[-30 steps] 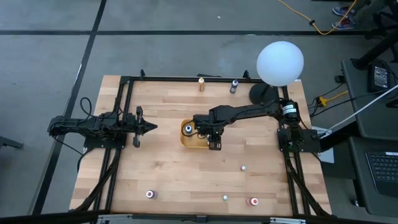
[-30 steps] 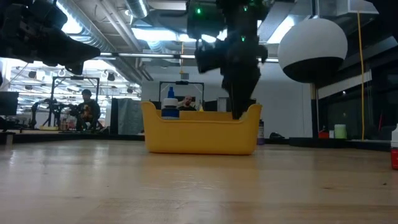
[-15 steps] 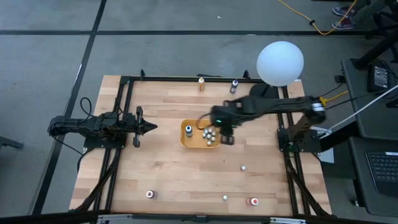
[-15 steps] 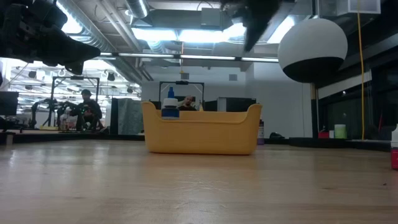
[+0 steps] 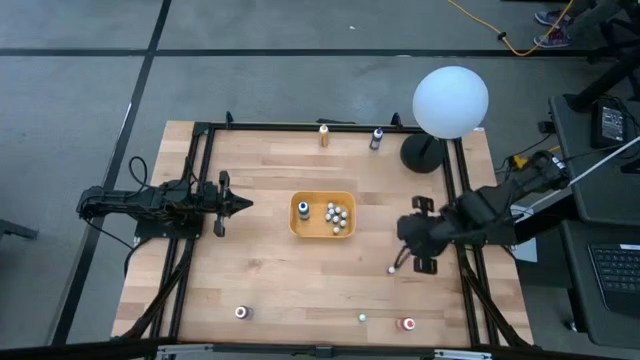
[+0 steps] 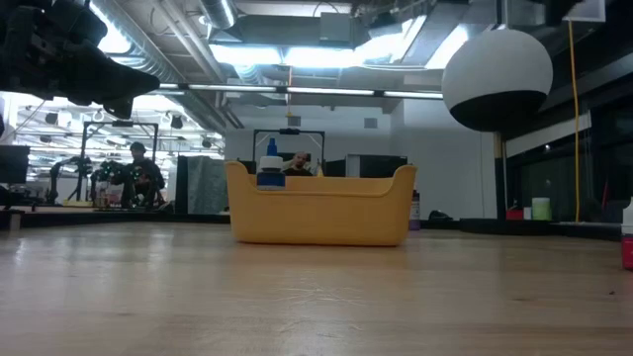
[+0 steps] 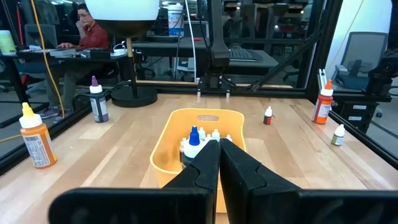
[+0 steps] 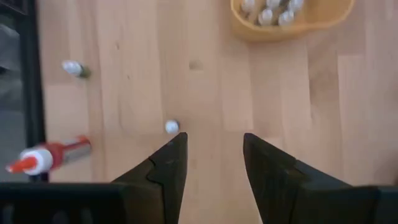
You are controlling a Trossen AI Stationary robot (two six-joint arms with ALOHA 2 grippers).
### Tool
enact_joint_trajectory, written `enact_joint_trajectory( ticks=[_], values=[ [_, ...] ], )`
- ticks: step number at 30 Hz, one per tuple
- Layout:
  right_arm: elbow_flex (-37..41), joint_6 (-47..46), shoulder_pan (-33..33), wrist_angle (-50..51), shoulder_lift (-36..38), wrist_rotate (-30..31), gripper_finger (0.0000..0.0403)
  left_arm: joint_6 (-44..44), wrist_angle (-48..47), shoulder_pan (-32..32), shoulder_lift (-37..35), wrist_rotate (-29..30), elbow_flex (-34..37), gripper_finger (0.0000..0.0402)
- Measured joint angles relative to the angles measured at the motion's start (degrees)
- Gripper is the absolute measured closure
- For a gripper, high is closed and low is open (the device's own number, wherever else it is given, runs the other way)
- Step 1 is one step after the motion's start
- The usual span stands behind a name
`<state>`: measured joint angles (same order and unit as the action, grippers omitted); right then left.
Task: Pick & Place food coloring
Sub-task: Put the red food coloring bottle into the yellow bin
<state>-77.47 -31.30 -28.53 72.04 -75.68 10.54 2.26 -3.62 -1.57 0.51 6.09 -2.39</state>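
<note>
Overhead inspection first. A rectangular orange-yellow plastic tray (image 5: 322,215) sits mid-table on the pale wooden tabletop (image 5: 270,280), holding a cluster of small white-capped food coloring bottles (image 5: 337,215) and one blue-capped bottle (image 5: 303,209). Other bottles stand loose: one small white bottle (image 5: 391,269) near the right side, three along the near edge, two at the far edge. The right gripper (image 5: 412,250) hangs just beside that small white bottle, jaws parted and holding nothing; in my judgement it is positioned to collect this bottle next. The left gripper (image 5: 240,204) waits well apart at the left, pointed toward the tray. A large white globe lamp (image 5: 451,101) stands at the far right corner.

Table-level view: the tray (image 6: 318,208) shows side-on with the blue-capped bottle (image 6: 270,170) standing above its rim; only the left gripper is identifiable here, at the upper left.

Left wrist view: the left gripper (image 7: 219,149) is closed tight on nothing, aimed at the tray (image 7: 166,149).

Right wrist view: the right gripper (image 8: 212,144) looks down at the table, jaws apart and empty, with the small white bottle (image 8: 171,126) just beside one finger, not between them; the approach probably needs a sideways correction.
</note>
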Motion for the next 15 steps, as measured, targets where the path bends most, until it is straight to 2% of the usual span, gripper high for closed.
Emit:
enact_joint_trajectory(
  ticks=[5,10,12,15],
  values=[
    [0.07,-5.15,-5.52,3.25,-0.82,2.74,0.0244,0.00,-0.01,0.00,0.00,0.01,0.00,0.0395],
    [0.09,-8.79,-8.15,1.93,-1.78,3.43,0.0243,0.00,0.00,-0.01,0.00,0.02,0.00,0.0393],
    [0.09,-9.36,-8.76,1.52,-2.19,3.07,0.0233,0.00,0.00,0.01,0.00,0.02,0.00,0.0391],
    [0.53,-10.25,-9.44,1.01,-2.62,2.65,0.0199,0.00,-0.02,-0.01,0.00,0.02,0.00,0.0392]
  ],
)
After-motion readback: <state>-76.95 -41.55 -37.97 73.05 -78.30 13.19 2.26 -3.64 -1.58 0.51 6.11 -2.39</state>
